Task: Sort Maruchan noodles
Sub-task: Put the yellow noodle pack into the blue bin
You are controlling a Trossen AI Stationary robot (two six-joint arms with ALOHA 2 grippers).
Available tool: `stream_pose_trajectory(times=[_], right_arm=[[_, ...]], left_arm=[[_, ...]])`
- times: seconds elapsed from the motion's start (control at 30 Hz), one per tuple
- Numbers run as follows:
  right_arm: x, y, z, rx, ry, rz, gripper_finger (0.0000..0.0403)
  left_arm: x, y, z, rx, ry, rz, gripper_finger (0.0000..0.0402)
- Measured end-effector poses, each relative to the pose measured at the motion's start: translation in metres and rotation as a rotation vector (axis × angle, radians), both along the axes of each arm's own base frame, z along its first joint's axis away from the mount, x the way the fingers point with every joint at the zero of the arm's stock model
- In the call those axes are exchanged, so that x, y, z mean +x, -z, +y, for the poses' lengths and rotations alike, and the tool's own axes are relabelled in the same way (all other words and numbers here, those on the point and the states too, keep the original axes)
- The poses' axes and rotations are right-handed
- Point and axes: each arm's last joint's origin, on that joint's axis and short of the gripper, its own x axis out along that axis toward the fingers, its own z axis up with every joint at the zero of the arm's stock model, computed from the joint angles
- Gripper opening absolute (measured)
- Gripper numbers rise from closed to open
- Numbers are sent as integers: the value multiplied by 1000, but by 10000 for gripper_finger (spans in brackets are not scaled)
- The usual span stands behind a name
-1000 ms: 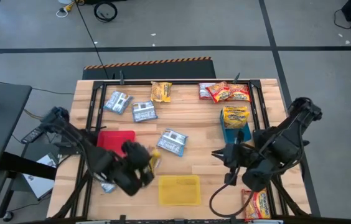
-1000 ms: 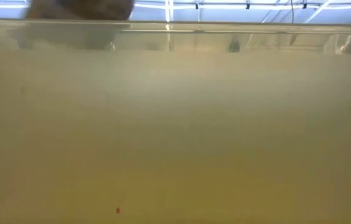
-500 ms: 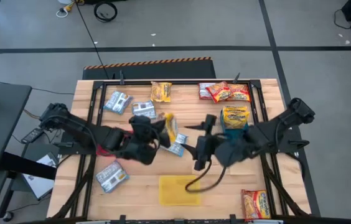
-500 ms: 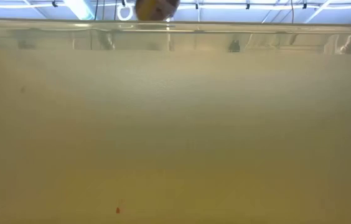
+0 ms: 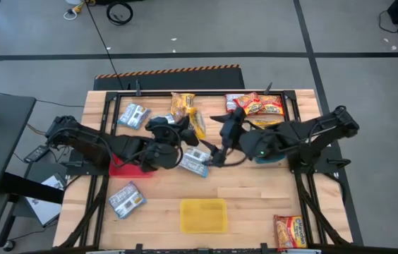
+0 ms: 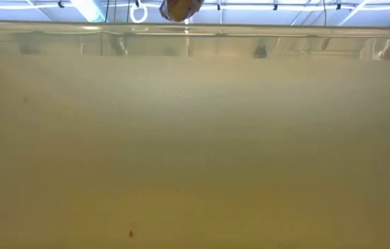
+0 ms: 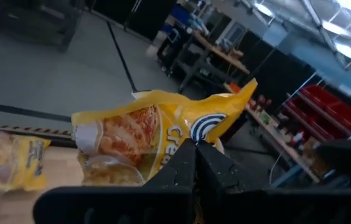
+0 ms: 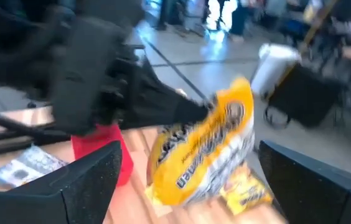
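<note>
A yellow noodle packet is hanging above the bench, up toward twelve o'clock from its middle, pinched by its lower edge in the left tool, whose fingers are pressing together on it. The right tool is facing the packet from three o'clock with its fingers spreading wide on either side, not touching it. Another yellow packet is lying just beyond at twelve o'clock. Blue-and-white packets are lying at ten o'clock, one more at seven. Red packets are sitting at one o'clock. A yellow tray is resting at six, a red tray at nine.
</note>
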Motion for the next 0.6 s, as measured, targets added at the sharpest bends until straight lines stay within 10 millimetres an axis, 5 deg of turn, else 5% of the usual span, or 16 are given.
stream_pose_trajectory(times=[0.6], right_arm=[[24,20,-31,298,73,-44,347]], left_arm=[[6,-18,-3,28,78,-59,9]])
